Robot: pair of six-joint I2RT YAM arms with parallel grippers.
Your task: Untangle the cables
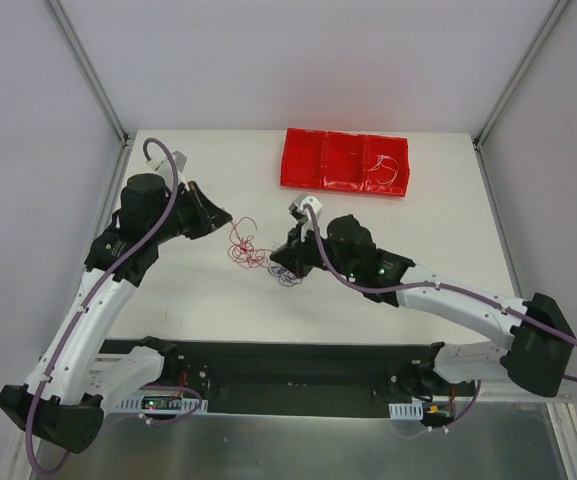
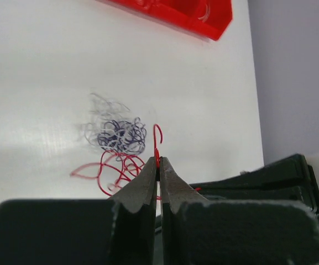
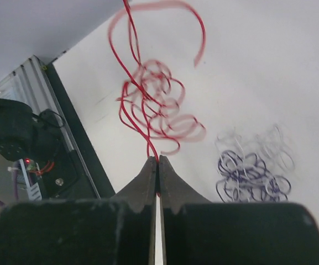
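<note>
the left jaws and the right jaws each clamp the thin curly red wire, looped between them over the white bench. the dark purple-blue wire clump lies just beside. separating seems underway; next, likely draw red away gently.

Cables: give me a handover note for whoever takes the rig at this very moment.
Left pincer: shut on one end of the red cable.
Right pincer: shut on the same red cable.
Purple cable and white cable: one clump on the table, beside the red loops.
Done: red looks mostly clear of that clump.
Left: lay red aside, then part purple from white.
</note>
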